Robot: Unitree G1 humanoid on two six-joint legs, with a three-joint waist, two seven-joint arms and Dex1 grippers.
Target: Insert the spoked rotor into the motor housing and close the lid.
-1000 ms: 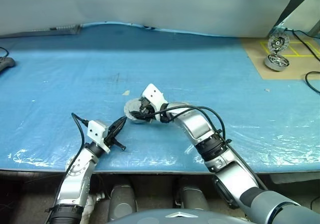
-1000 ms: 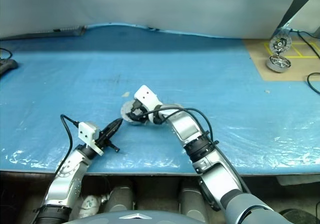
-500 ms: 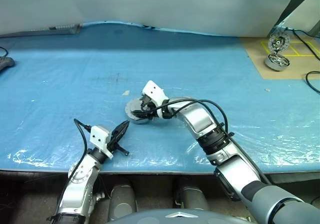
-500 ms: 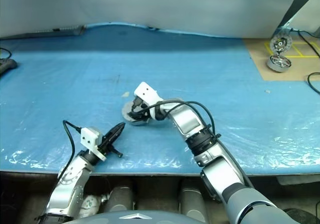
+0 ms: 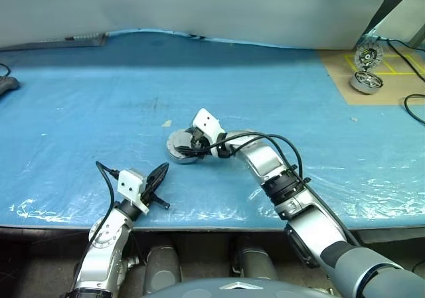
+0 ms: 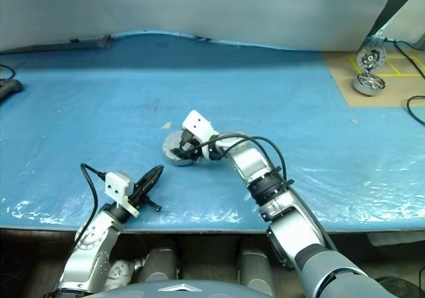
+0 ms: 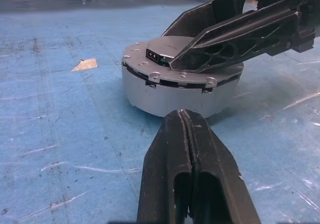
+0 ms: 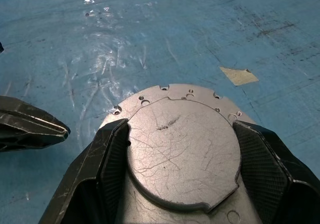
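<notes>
Compared with a second ago, the left gripper (image 5: 159,176) is sitting a little farther back from the motor housing (image 5: 180,147) and nearer the front edge of the table (image 5: 279,92), while the right gripper (image 5: 188,148) is keeping its place over the housing with its wrist angled slightly differently. The housing itself is lying where it was, near the middle of the blue plastic-covered table, a short way in from the front edge. The lid (image 8: 184,151) is lying flat and closed on top of the housing, showing its plain grey, scratched outer face with small screw holes around the rim. The housing is looking like a short round silver-grey cup with a flange of small lugs below the lid. The right gripper's fingers (image 8: 107,159) are standing spread wide on either side of the lid, straddling it close at its edges. The left gripper's fingers (image 7: 172,154) are pressed together, empty, pointing toward the housing side and apart from it. A small tan scrap (image 5: 167,123) is lying just beside the housing. A second like unit (image 5: 366,80) is resting far off at the table's right corner.
</notes>
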